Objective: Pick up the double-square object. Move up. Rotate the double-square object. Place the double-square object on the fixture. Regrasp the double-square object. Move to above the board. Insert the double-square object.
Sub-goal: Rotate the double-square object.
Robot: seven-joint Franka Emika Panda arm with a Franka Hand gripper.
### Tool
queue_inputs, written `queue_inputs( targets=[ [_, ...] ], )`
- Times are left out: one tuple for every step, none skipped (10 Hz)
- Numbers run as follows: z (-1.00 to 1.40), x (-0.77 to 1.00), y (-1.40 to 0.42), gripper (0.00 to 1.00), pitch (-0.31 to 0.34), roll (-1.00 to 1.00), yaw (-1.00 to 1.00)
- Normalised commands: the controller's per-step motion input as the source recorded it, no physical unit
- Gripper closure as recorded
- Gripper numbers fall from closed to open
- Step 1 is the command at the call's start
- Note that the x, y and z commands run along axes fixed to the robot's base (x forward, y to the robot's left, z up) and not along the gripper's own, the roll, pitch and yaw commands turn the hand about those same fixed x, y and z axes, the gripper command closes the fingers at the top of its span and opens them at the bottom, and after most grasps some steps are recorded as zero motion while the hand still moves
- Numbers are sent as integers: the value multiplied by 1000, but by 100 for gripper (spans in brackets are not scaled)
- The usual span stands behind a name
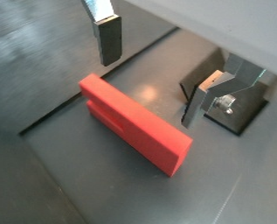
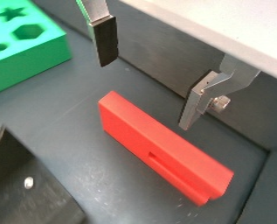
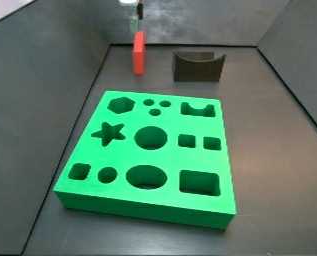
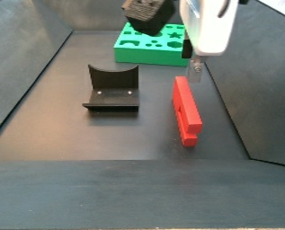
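red block (image 4: pixel 187 110) lying on the dark floor, long and flat, resting on one long edge, unheld. a small notch showing midway along its side in a wrist view (image 2: pixel 159 160). in a side view (image 3: pixel 139 52) it is sitting at the far end of the floor, beyond the board and left of the fixture, apart from both.

fixture (image 4: pixel 111 89) standing just beside the block with a strip of bare floor between; its u-notch is holding nothing. in a wrist view (image 1: pixel 227 98) it is showing as a dark bracket on a base plate.

green board (image 3: pixel 150 148) lying flat nearer the camera in that side view; cut-outs (hexagon, star, circles, squares) all sitting vacant. one corner of it is showing in a wrist view (image 2: pixel 22 45).

gripper (image 2: pixel 150 77) hanging above the block, clear of it, nothing between the fingers. fingers standing wide apart: one silver plate with dark pad (image 1: pixel 107 40) on one side, the other plate (image 1: pixel 199 103) on the far side, the block lying below the gap in both wrist views. no contact with block, fixture or board. in a side view the gripper (image 4: pixel 195 65) is reaching down over the far end of the block from a white arm housing; in the other side view (image 3: pixel 135 12) only its tip is showing at the frame edge above the block.
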Motion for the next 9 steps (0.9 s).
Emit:
queue_inputs(
  targets=[
    [-24, 31, -1, 0, -7, 1, 1000],
    [-24, 31, -1, 0, -7, 1, 1000],
    [-24, 31, -1, 0, -8, 2, 1000],
    [-24, 31, -1, 0, -8, 2, 1000],
    [-24, 31, -1, 0, -8, 2, 1000],
    [-24, 31, -1, 0, -9, 2, 1000],
    [-24, 31, -1, 0, -9, 2, 1000],
    [-24, 31, -1, 0, -10, 2, 1000],
    [-24, 31, -1, 0, -10, 2, 1000]
  ],
)
